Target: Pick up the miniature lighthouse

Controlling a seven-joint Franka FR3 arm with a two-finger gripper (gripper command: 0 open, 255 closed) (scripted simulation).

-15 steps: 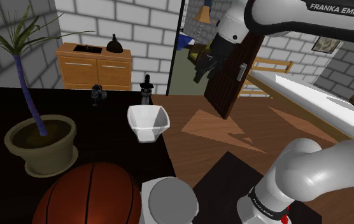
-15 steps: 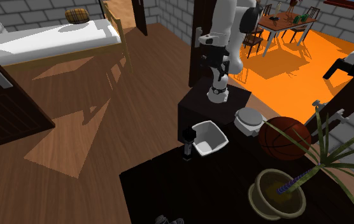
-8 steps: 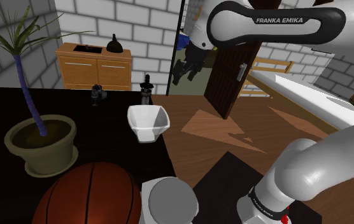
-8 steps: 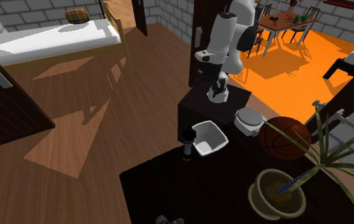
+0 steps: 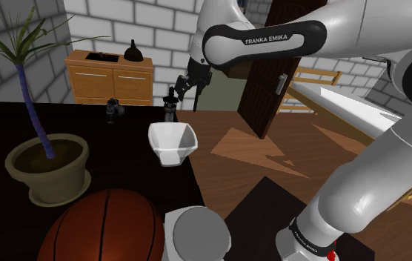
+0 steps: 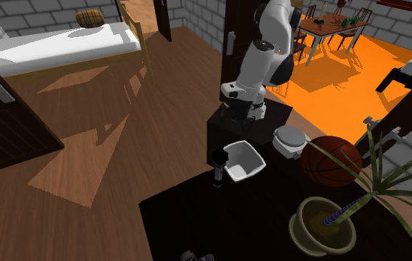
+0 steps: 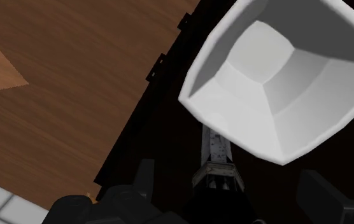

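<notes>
The arm has swung across from the doorway side, and the claw now hangs over the bench's floor-side edge, lower than it was a moment ago. That puts it above the miniature lighthouse, which hasn't budged. It stands upright right at that edge, a small dark tower just beside the white bowl.

Looking along the hand, the claw is spread wide and clasps nothing. The lighthouse sits between the two fingers in line of sight but well below them. I'd call this the end of the approach, with the descent and the squeeze not yet done.

The bowl is the trouble. Its rim overlaps the lighthouse from above, and I can't tell whether they touch. One finger has to slip down on the bowl's side, and a nudge could shove the tower off the edge onto the wooden floor.

Everything else stands well clear. The basketball and a round grey container sit toward the stand's end of the bench. The potted plant is further in, and a small dark object is along the far edge.
</notes>
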